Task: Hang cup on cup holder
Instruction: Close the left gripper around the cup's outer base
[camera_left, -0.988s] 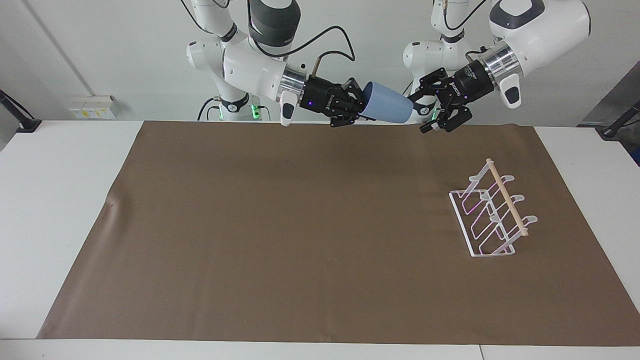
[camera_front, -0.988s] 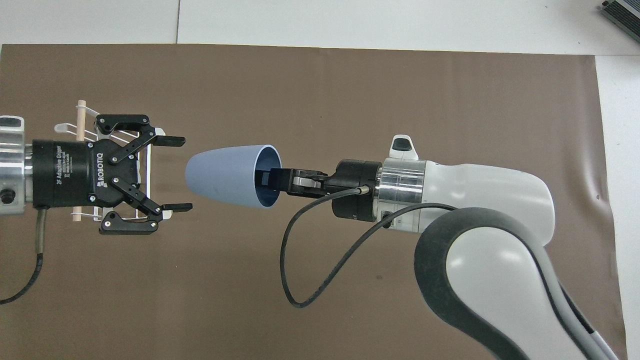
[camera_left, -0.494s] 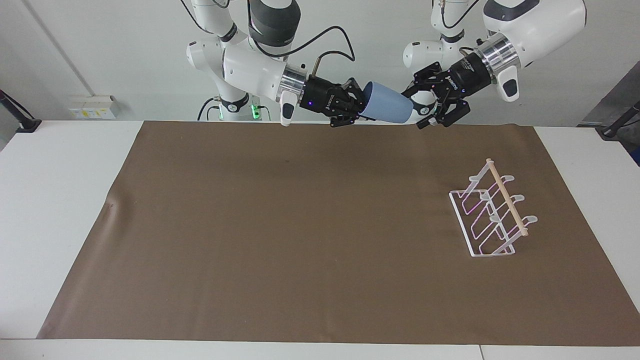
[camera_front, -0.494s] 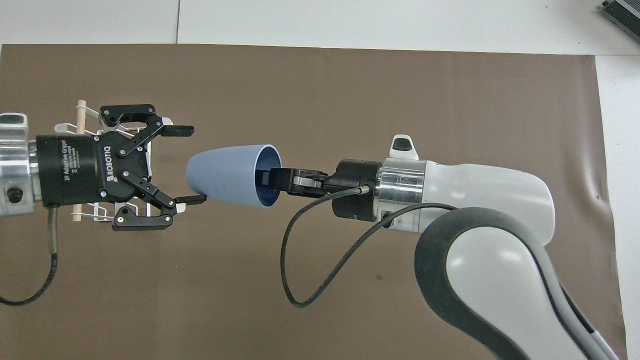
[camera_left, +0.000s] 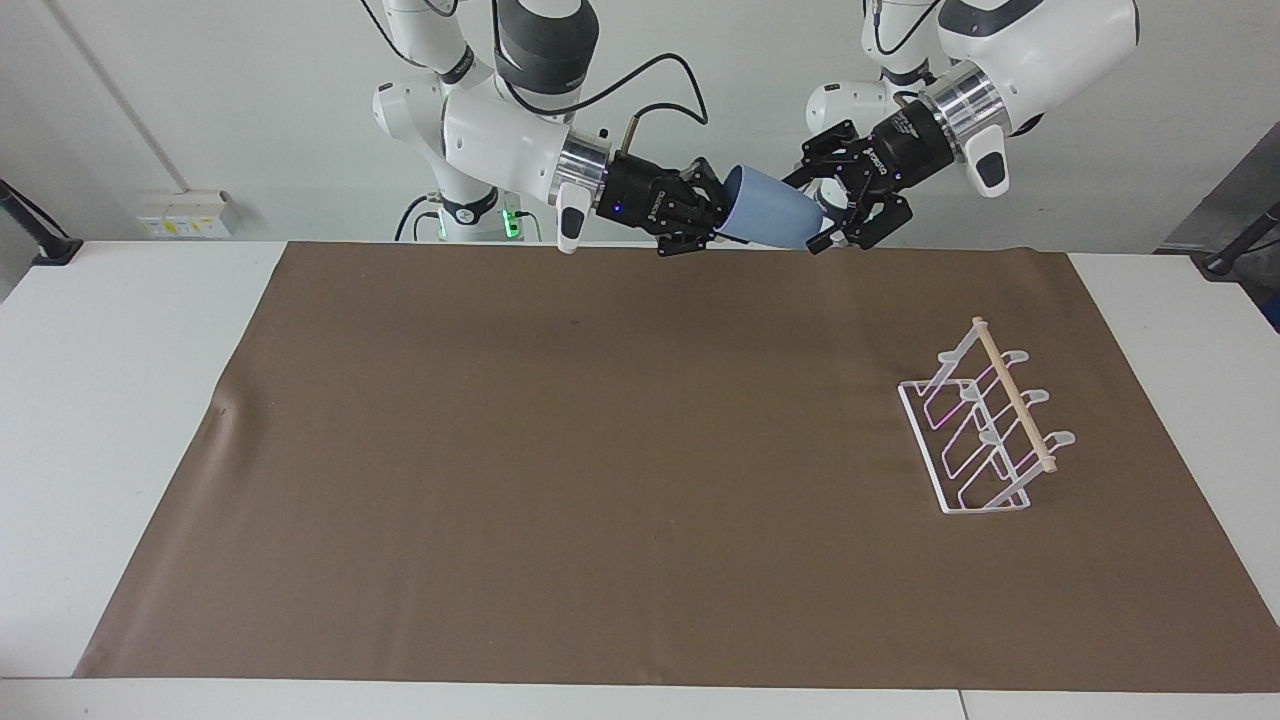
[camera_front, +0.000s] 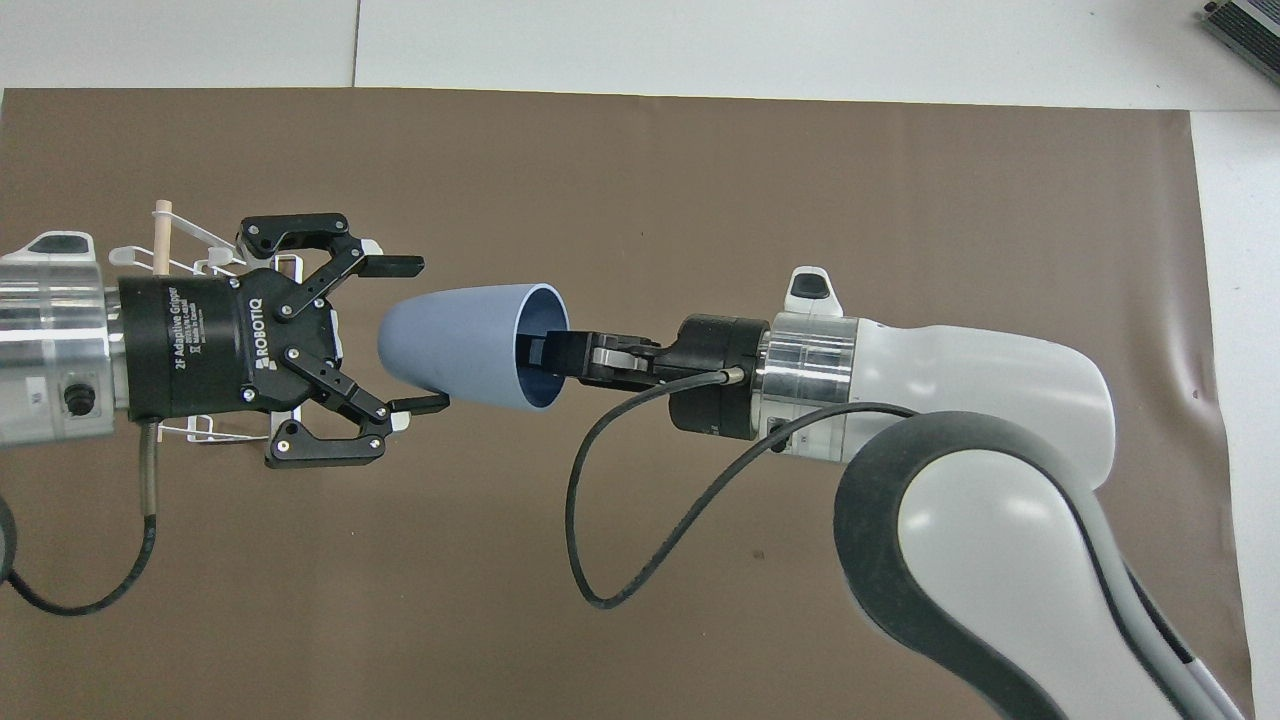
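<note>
- The right gripper (camera_left: 722, 214) (camera_front: 535, 356), reaching in from the right arm's end of the worktop (camera_left: 120, 330) (camera_front: 800, 45), holds the light-blue cup (camera_left: 772, 220) (camera_front: 465, 345) in the air over the brown mat (camera_left: 560, 470) (camera_front: 700, 190), on the robots' own side of it
- The cup lies on its side, mouth turned toward the right arm and narrower base toward the left arm
- The right gripper's fingers are clamped on the cup's rim, one finger inside the mouth, as the overhead view shows
- The left gripper (camera_left: 835, 222) (camera_front: 412, 335) hangs at the cup's base, fingers spread wide to either side of the narrow end
- In the overhead view one finger tip overlaps the cup's lower edge and the other stands just clear of its upper edge; whether either one touches the cup cannot be told
- The white wire cup holder (camera_left: 985, 428) (camera_front: 185, 245) stands on the mat toward the left arm's end of the worktop, well apart from the cup and farther from the robots
- A light wooden rod (camera_left: 1012, 393) (camera_front: 162, 235) runs along the holder's top, above its slanted loop prongs
- No cup hangs on the holder; from overhead the left gripper's body covers most of it
</note>
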